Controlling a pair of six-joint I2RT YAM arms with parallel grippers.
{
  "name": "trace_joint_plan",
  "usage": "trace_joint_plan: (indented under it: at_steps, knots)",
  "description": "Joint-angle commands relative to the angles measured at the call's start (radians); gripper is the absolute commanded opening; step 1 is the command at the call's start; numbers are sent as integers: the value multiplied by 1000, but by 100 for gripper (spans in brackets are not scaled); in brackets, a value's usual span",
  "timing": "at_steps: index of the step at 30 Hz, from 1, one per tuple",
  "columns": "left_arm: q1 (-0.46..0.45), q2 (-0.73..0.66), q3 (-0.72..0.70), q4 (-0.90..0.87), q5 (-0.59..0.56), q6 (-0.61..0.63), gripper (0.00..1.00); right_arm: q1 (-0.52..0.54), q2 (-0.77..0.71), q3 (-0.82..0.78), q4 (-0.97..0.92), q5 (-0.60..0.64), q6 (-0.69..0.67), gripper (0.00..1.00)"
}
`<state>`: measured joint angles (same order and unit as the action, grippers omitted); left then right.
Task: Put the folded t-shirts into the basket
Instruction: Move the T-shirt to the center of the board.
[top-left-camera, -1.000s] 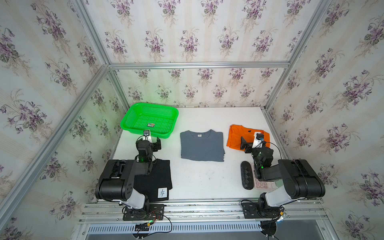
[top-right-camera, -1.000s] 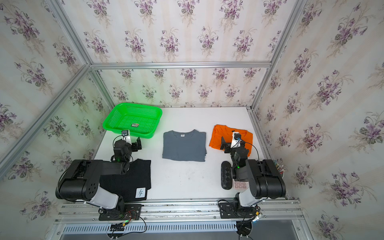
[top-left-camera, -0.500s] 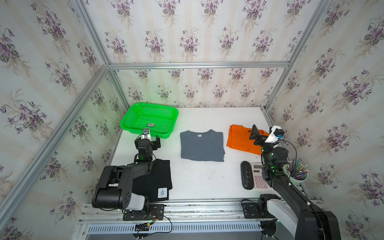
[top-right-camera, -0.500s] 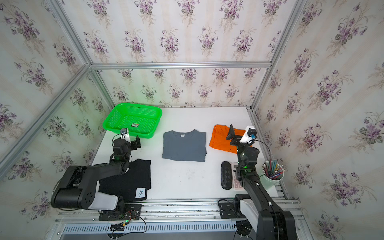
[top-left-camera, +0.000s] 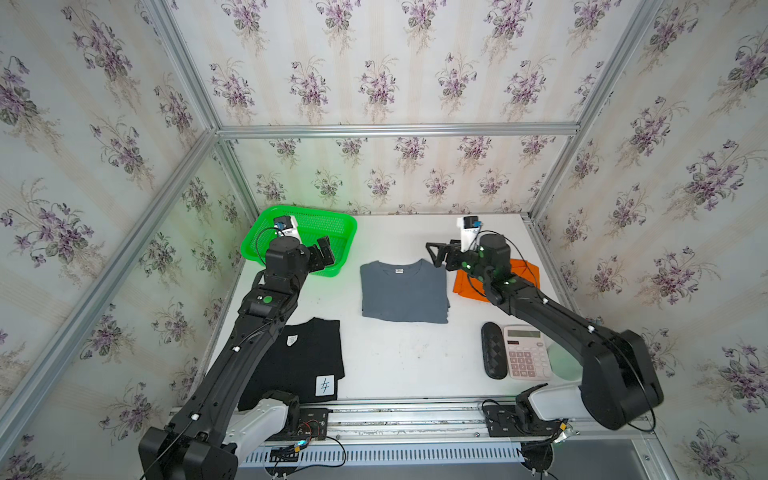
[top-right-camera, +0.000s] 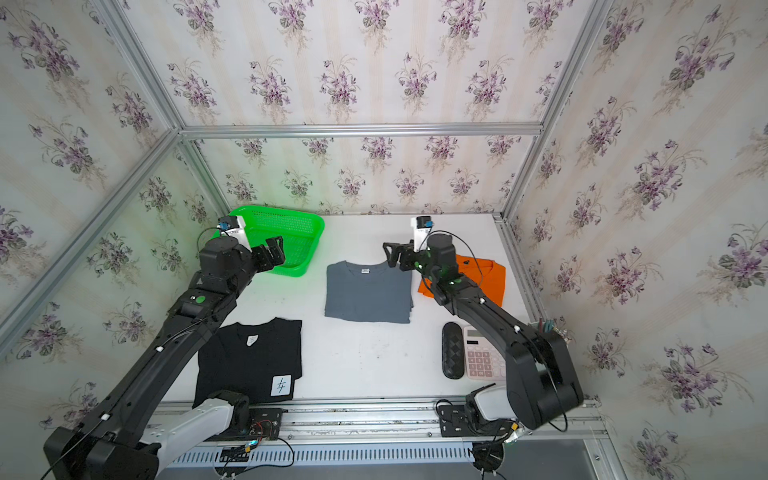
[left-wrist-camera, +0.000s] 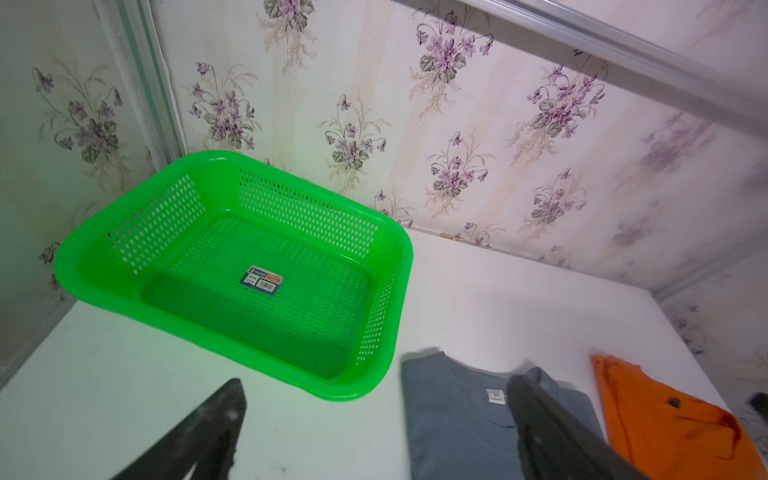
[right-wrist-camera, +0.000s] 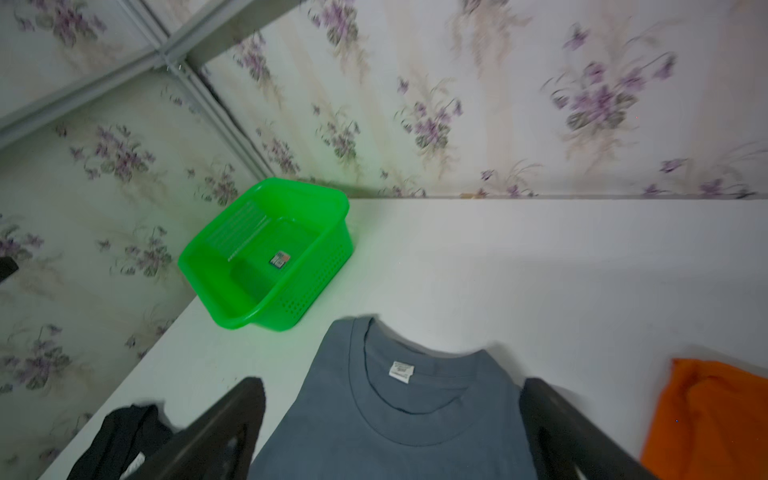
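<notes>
Green basket (left-wrist-camera: 299, 208), grey shirt (top-left-camera: 403, 291), black shirt (top-left-camera: 307, 361), orange shirt (left-wrist-camera: 656, 436) (purple-flowered wallpaper (top-left-camera: 374, 83)).

Black arms (top-left-camera: 245, 357), white bases (top-left-camera: 262, 419), green lights (top-left-camera: 267, 299)

Walls (top-left-camera: 374, 62) at nine, twelve and three o'clock wear pale purple-flowered wallpaper; aluminium rails (top-left-camera: 395, 131) edge them around a white bench (top-left-camera: 395, 365).

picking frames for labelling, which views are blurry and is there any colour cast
Right wrist view: motion blur smears the wallpaper and the green basket mesh. Left wrist view: basket and its floor sticker sharp, left end effector fingers soft. Both top views: sharp, green tint on the table beside the basket.
</notes>
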<state>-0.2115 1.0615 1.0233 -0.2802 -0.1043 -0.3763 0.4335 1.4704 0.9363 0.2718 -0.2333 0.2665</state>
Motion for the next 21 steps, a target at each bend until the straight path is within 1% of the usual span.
trace_joint_plan:
  at_steps: [1, 4, 5, 6, 11, 16, 21]
  knots:
    - [69, 45, 77, -259, 145, -95, 99, 50, 89, 57, -93, -49, -50, 100]
    - [75, 106, 149, -374, 121, -30, 99, 96, 166, 84, -108, -28, -31, 100]
    - [75, 119, 154, -387, 118, -8, 99, 136, 185, 90, -115, -26, -31, 100]
    - [75, 127, 156, -392, 112, 0, 99, 154, 203, 96, -127, -23, -32, 100]
    - [75, 151, 117, -351, 78, -30, 99, 186, 304, 142, -239, -26, -32, 100]
    - [75, 175, 116, -337, 85, -36, 99, 218, 380, 200, -378, 25, -34, 100]
    - [75, 195, 121, -351, 92, -26, 99, 242, 433, 245, -490, 31, -46, 100]
